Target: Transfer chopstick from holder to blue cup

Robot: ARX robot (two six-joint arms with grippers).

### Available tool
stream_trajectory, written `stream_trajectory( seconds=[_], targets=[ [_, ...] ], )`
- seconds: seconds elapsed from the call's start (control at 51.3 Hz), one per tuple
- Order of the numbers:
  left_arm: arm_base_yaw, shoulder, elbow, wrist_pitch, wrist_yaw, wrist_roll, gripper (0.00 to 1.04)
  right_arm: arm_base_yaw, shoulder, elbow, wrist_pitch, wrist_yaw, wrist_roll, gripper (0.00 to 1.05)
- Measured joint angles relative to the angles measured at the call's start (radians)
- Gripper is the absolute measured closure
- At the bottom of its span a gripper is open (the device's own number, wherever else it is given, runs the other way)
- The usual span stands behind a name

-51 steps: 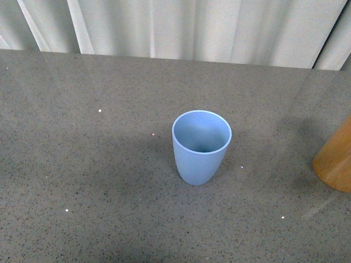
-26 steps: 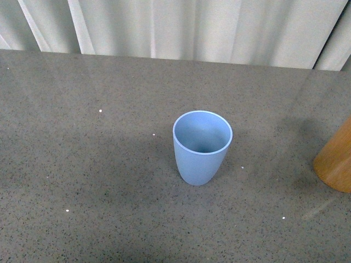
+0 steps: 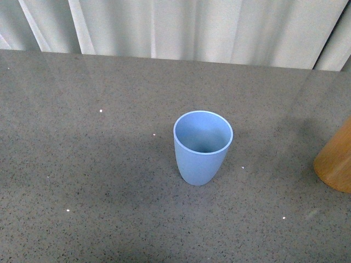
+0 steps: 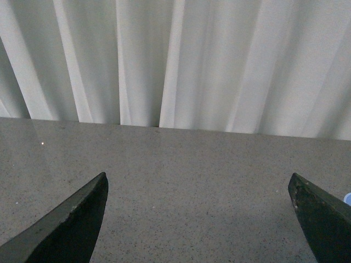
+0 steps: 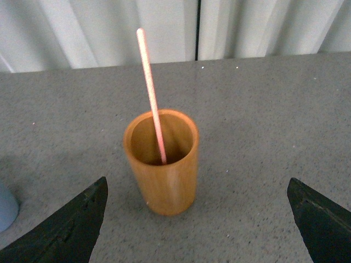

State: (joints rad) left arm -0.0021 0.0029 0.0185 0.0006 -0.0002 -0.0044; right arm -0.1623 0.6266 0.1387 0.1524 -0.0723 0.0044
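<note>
The blue cup [image 3: 202, 147] stands upright and empty near the middle of the grey table. The orange-brown holder [image 3: 335, 163] is cut off at the right edge of the front view. In the right wrist view the holder [image 5: 162, 163] stands upright with one pinkish-red chopstick [image 5: 151, 94] leaning in it, its upper end sticking well above the rim. My right gripper [image 5: 197, 189] is open and empty, a short way back from the holder. My left gripper [image 4: 198, 183] is open and empty over bare table. A sliver of the blue cup [image 5: 6, 207] shows at the right wrist view's edge.
A speckled grey table [image 3: 98, 164] runs back to a white curtain [image 3: 181, 27] along its far edge. Neither arm shows in the front view.
The front view has shifted very slightly; the cup and holder stand as before. A pale streak on the table at the lower right has faded.
</note>
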Motion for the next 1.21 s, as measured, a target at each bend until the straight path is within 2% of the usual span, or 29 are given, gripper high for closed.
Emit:
stream_trajectory(
  seconds=[0.156, 0.312, 0.701, 1.208],
  targets=[
    [0.000, 0.000, 0.000, 0.000, 0.000, 0.000, 0.07, -0.011, 0.473, 0.058, 0.406, -0.049, -0.065, 0.10],
    [0.000, 0.000, 0.000, 0.000, 0.000, 0.000, 0.07, 0.022, 0.702, 0.116, 0.551, -0.061, -0.076, 0.10],
    [0.000, 0.000, 0.000, 0.000, 0.000, 0.000, 0.07, 0.086, 0.922, 0.269, 0.650, -0.042, -0.070, 0.10],
    [0.000, 0.000, 0.000, 0.000, 0.000, 0.000, 0.07, 0.108, 1.149, 0.432, 0.720, -0.051, -0.039, 0.10]
  ],
)
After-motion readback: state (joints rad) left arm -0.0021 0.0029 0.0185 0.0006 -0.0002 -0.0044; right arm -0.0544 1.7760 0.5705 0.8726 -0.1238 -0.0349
